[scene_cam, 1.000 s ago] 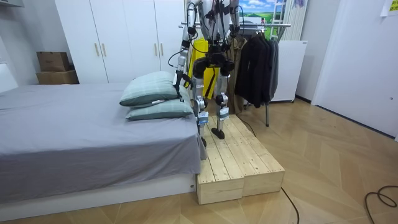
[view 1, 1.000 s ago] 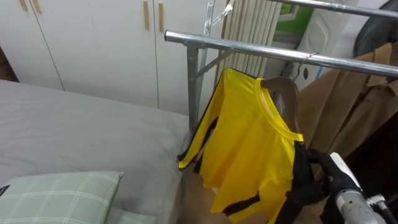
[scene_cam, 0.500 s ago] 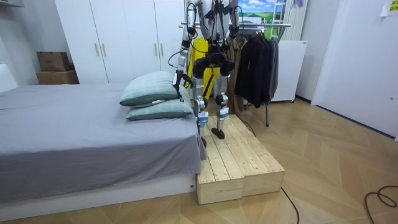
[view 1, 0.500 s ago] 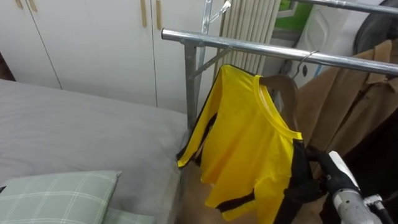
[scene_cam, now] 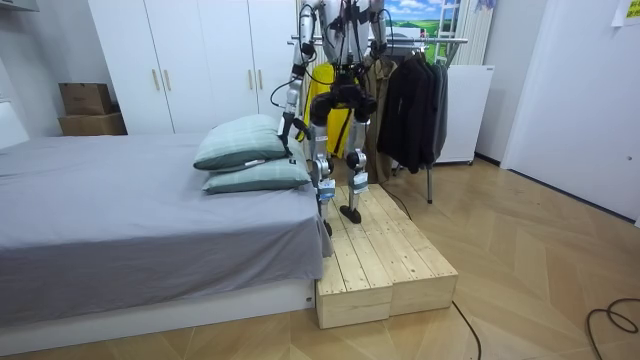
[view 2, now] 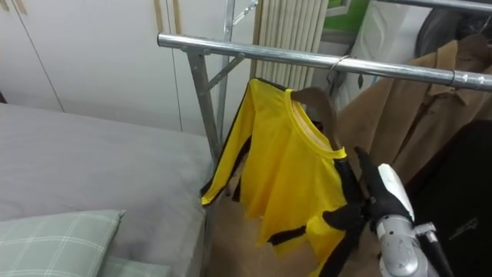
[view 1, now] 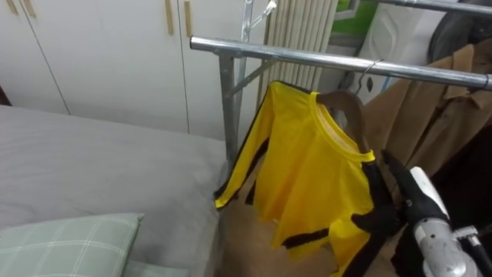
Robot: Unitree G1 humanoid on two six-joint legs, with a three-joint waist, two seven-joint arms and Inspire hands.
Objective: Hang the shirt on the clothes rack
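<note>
A yellow shirt (view 1: 307, 169) with black trim hangs on a brown wooden hanger (view 1: 347, 106) hooked over the metal rail (view 1: 307, 56) of a clothes rack. My right hand (view 1: 382, 218) comes in from the lower right and lies against the shirt's lower right edge. Its dark fingers are open against the black trim. In the room view I stand on a wooden platform (scene_cam: 385, 250) facing the rack, and my left hand (scene_cam: 290, 128) hangs down by the bed side.
A brown coat (view 1: 430, 115) and dark clothes hang further right on the rail. The grey bed (view 1: 92, 161) with a green checked pillow (view 1: 61, 242) lies to my left. White wardrobe doors (view 1: 100, 46) and a radiator (view 1: 304, 31) stand behind the rack.
My right hand has risen a little. The head view has shifted slightly.
</note>
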